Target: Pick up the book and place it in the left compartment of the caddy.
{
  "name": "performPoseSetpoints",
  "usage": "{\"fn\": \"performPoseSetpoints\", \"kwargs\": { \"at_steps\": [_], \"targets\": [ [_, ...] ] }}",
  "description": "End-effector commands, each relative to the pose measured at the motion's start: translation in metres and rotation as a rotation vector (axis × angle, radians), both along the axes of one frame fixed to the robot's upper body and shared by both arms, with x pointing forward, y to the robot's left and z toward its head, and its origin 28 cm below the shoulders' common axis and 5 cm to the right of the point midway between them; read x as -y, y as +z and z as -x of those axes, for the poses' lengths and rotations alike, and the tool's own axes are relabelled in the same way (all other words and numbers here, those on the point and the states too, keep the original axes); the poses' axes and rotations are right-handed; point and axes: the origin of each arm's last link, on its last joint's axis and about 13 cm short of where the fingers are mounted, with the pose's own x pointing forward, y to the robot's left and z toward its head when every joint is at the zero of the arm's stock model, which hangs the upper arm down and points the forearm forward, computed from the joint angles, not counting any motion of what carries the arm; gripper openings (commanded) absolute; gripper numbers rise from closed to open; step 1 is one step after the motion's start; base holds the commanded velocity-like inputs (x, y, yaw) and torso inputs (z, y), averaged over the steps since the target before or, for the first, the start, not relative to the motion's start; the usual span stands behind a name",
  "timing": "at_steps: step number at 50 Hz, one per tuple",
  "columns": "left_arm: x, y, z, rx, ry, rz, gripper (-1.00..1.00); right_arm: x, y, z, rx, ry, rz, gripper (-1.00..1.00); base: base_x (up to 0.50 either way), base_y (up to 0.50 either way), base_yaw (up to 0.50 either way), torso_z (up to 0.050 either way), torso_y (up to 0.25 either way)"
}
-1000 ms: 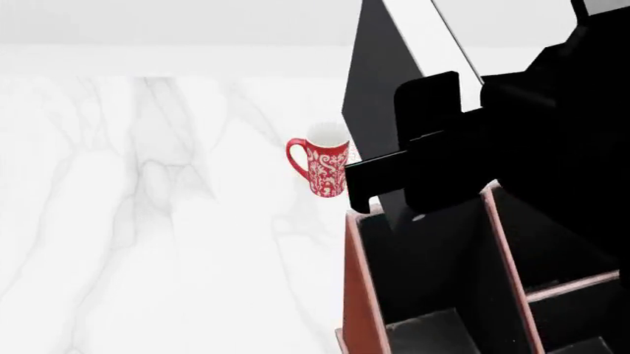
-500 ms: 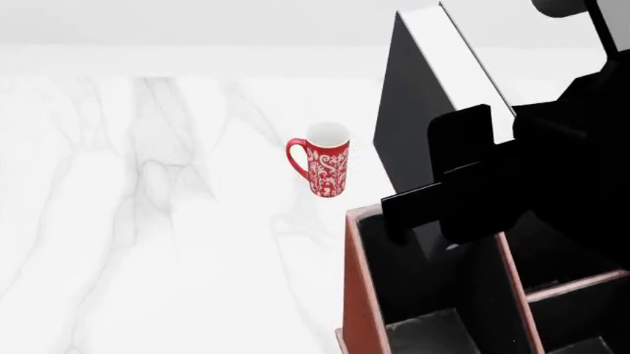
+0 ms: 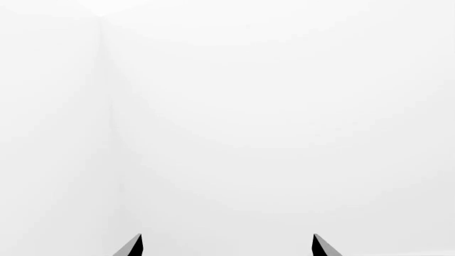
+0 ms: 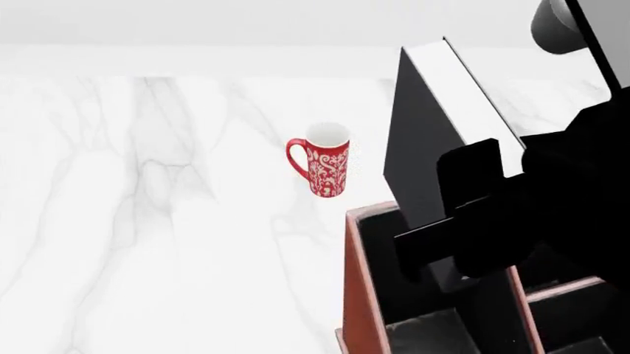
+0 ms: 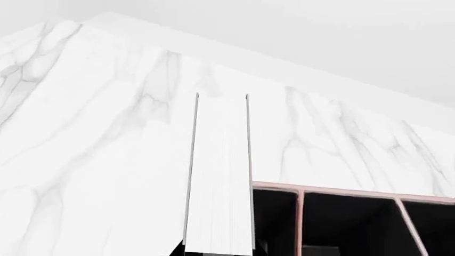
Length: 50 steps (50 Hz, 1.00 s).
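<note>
The black book (image 4: 428,125), white page edges showing (image 5: 220,176), hangs steeply tilted in my right gripper (image 4: 433,210), which is shut on it. Its lower end is at the far end of the left compartment (image 4: 386,284) of the reddish-brown caddy (image 4: 356,295); the gripper hides how deep it reaches. In the right wrist view the page edges run up from the right gripper (image 5: 219,250), with the caddy rim (image 5: 341,191) beside them. My left gripper (image 3: 227,245) is open, faces blank white, and is out of the head view.
A red patterned mug (image 4: 325,168) stands on the white marble table (image 4: 147,221), just left of the book and behind the caddy. The caddy's smaller split sections (image 4: 571,317) lie under my right arm.
My right gripper has carried the book to the right and downward, so its top corner now shows in the head view and its lower end sits at the caddy. The mug has not moved.
</note>
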Motion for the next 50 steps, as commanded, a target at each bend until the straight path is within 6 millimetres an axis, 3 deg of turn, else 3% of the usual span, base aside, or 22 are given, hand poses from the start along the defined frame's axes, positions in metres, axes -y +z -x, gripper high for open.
{"fn": "performPoseSetpoints", "kwargs": {
  "at_steps": [1,17,50],
  "targets": [
    [0.0,0.0,0.0,-0.001,0.001,0.0,1.0,0.004,0.005,0.005,0.034,-0.01,0.028,-1.0,0.0,0.0,0.0,0.0,0.0],
    [0.0,0.0,0.0,0.0,0.002,-0.001,1.0,0.005,-0.004,0.002,0.004,-0.018,0.047,-1.0,0.0,0.0,0.0,0.0,0.001],
    [0.001,-0.001,0.0,-0.002,0.001,-0.004,1.0,0.012,-0.044,-0.025,-0.074,-0.07,0.026,-1.0,0.0,0.0,0.0,0.001,0.001]
  ]
}}
